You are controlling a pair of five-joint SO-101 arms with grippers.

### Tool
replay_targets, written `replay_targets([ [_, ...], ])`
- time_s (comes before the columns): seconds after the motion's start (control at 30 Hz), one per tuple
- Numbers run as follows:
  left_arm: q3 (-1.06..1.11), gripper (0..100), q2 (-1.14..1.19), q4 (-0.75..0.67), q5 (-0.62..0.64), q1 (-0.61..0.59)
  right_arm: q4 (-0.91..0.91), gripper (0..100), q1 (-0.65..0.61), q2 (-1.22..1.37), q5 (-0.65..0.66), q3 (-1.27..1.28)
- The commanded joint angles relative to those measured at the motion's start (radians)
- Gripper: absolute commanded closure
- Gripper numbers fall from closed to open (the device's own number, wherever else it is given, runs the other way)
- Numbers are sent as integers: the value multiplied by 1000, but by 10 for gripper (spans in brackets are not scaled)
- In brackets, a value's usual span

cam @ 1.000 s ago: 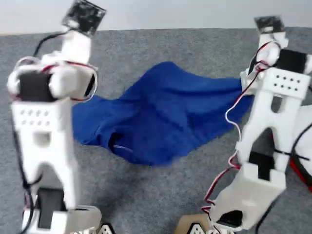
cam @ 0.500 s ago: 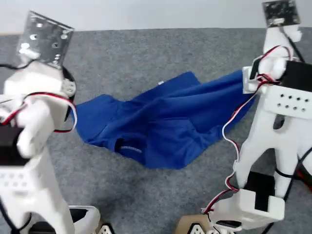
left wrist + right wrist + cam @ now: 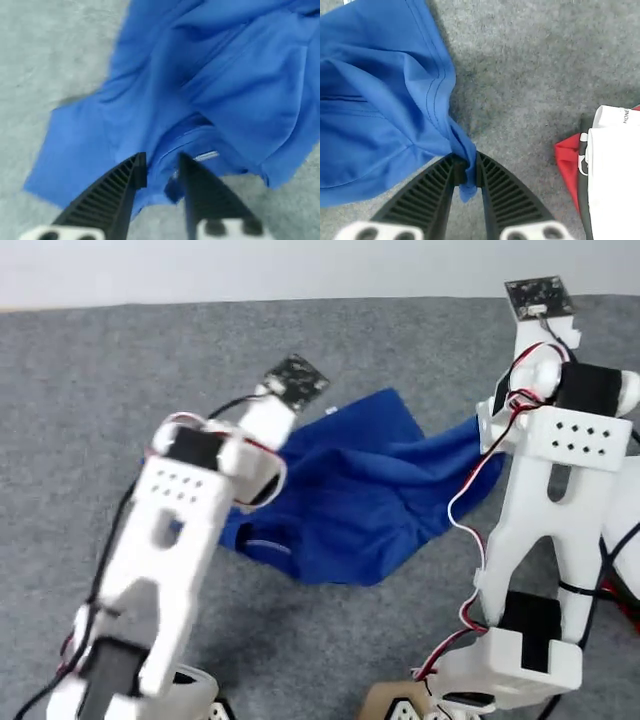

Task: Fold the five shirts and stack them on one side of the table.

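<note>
We log L gripper now swung in over blue shirt, fingers apart; R gripper clamped on it; fold just starting.

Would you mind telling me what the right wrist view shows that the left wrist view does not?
Particular to the right wrist view: the right tool shut on an edge of the blue shirt, and off to the side white cloth next to red cloth. Particular to the left wrist view: the left tool, open, over the shirt's collar. Shared: the blue shirt lying rumpled on the grey table.
</note>
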Motion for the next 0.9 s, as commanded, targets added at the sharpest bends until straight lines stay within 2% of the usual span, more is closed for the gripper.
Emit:
replay_targets([
  [0.0, -77, 818, 101, -51, -8, 40, 30, 989, -8, -53, -5, 8],
  [0.43, -486, 792, 578, -28, -8, 61, 30, 989, -8, -56, -5, 74],
  [0.87, -917, 797, 939, 181, -6, 58, 30, 989, -8, -56, -3, 74],
])
